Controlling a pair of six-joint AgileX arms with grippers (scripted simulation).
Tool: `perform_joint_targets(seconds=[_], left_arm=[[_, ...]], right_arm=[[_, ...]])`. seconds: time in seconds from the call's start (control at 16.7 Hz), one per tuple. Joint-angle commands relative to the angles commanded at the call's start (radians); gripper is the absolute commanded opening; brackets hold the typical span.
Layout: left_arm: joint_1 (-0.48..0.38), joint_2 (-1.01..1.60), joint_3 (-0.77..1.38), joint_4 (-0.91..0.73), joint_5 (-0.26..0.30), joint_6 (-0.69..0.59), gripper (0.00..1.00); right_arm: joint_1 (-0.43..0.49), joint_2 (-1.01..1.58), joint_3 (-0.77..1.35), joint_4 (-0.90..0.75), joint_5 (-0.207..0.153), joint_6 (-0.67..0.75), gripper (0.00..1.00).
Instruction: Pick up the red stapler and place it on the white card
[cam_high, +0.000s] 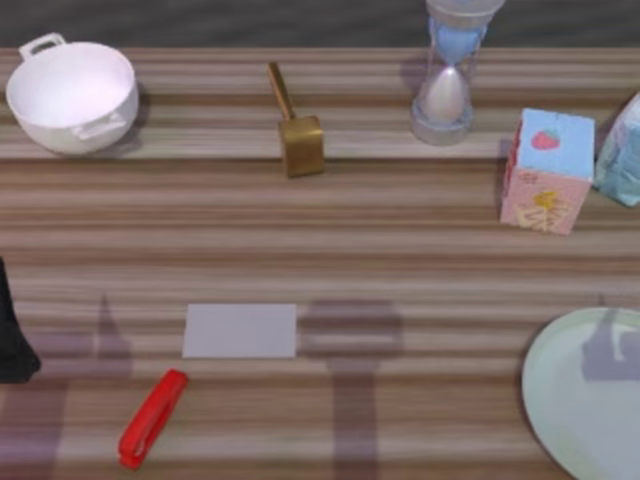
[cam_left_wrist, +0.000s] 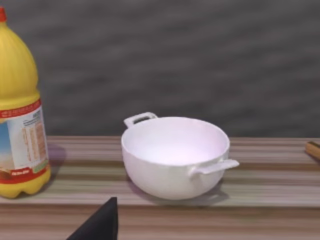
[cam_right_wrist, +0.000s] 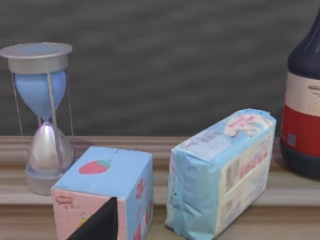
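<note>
Our left gripper (cam_high: 15, 350) sits at the left edge of the bench (cam_high: 400, 230); we cannot tell how it is set, and our right gripper is out of the top view. The red stapler (cam_high: 152, 418) lies flat, tilted, to the gripper's right and nearer the front edge. Beyond the stapler, close but seemingly not touching, lies the white card (cam_high: 240, 331).

The left arm showed in the top view only as a dark mass at the left edge, so its claw (cam_high: 12, 340) could not be read there. In its own wrist view one black finger (cam_left_wrist: 102, 222) tip poked up. The right claw appeared solely as one black finger (cam_right_wrist: 102, 222) tip in the right wrist view.
</note>
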Motion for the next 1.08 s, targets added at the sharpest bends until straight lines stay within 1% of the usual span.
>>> perform_joint_targets(seconds=[0.18, 0.42, 0.6, 1.08], left_arm=[[-0.005, 0.012, 0.010, -0.010, 0.001, -0.001, 1.00], [-0.061, 0.161, 0.132, -0.132, 0.001, -0.007, 1.00], [-0.127, 0.382, 0.281, -0.286, -0.002, -0.015, 1.00], [-0.336, 1.096, 0.725, -0.769, -0.004, -0.038, 1.00]], right_arm=[[0.000, 0.000, 0.000, 0.000, 0.000, 0.000, 1.00], [0.000, 0.000, 0.000, 0.000, 0.000, 0.000, 1.00], [0.000, 0.000, 0.000, 0.000, 0.000, 0.000, 1.00], [0.000, 0.000, 0.000, 0.000, 0.000, 0.000, 1.00]])
